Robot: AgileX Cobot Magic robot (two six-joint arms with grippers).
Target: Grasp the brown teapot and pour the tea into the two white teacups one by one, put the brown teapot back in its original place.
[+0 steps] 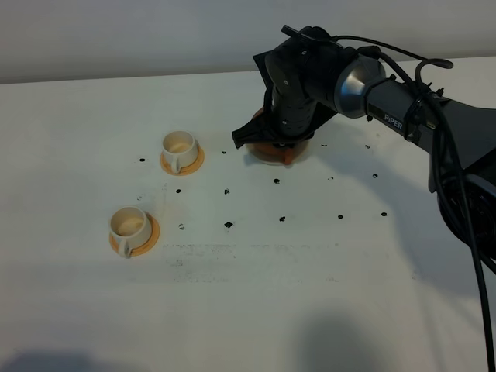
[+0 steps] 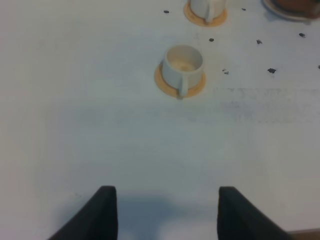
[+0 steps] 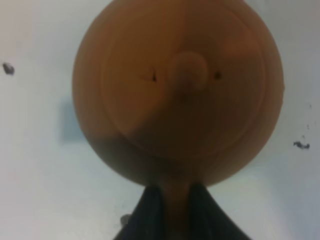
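Observation:
The brown teapot (image 3: pixel 177 90) fills the right wrist view, seen from above with its knobbed lid. My right gripper (image 3: pixel 172 212) is shut on its handle, a dark finger (image 3: pixel 145 215) on either side. In the exterior view the right gripper (image 1: pixel 283 139) covers the teapot (image 1: pixel 271 153), which sits low at the pale coaster (image 1: pixel 305 153); contact with it is hidden. The two white teacups (image 1: pixel 180 147) (image 1: pixel 130 225) stand on orange saucers to the left. My left gripper (image 2: pixel 167 212) is open and empty, well short of the nearer cup (image 2: pixel 184 62); the farther cup (image 2: pixel 205 6) is at the frame edge.
Several small black marks (image 1: pixel 229 225) dot the white table (image 1: pixel 310 294). The right arm and its cables (image 1: pixel 434 132) stretch in from the right edge. The table's far edge runs just behind the teapot.

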